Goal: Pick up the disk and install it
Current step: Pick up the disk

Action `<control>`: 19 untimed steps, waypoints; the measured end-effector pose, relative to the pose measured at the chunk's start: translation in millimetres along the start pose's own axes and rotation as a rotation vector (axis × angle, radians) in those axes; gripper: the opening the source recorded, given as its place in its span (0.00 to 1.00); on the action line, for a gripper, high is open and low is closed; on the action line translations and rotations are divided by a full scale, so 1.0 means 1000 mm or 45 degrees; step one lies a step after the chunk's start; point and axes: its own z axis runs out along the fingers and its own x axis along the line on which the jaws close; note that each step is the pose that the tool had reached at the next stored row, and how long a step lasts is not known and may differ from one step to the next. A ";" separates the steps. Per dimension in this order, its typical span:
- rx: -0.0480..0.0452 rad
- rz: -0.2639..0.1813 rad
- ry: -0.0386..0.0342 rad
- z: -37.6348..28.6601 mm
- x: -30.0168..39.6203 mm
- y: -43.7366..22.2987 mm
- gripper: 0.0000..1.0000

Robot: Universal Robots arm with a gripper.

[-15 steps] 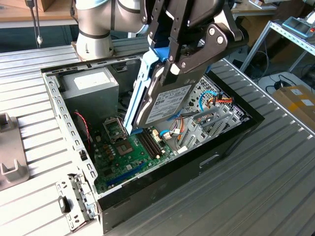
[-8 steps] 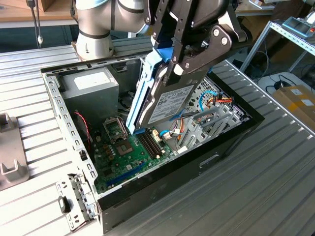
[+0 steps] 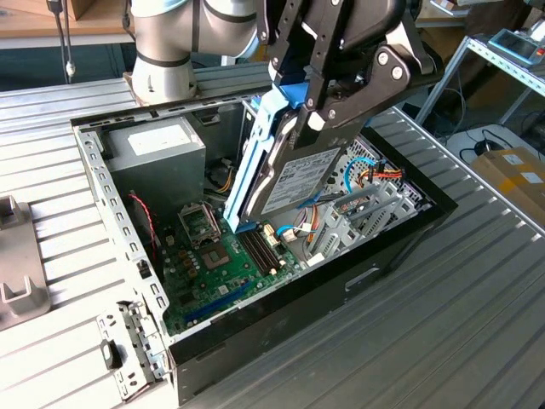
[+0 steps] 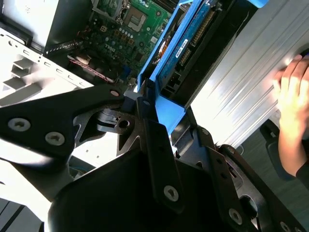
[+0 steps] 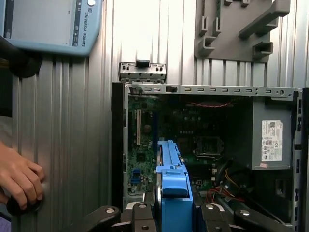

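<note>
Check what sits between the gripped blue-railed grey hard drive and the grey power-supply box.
First wrist view: green motherboard, square metal CPU socket and coloured cables, between hard drive and power-supply box.

— Entry one: arm (image 3: 166,47)?
— Silver-grey cylindrical joints, smooth shell, with a pale-blue edge on one joint.
— Entry two: gripper (image 3: 312,112)?
— Matte black flat linkage plates with rounded ends. Silver round-head screws (image 4: 54,138) at the pivots, seen in both wrist views.

The exterior view looks steeply down, from fairly near, at the open computer case (image 3: 341,294) at mid-frame. Both wrist views sit close behind the gripper (image 5: 174,215), looking along the disk (image 5: 173,179) onto the motherboard (image 4: 130,19), which all three share.
</note>
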 end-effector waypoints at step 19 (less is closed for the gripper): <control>0.000 0.000 0.0002 0.0024 0.0006 -0.0056 0.37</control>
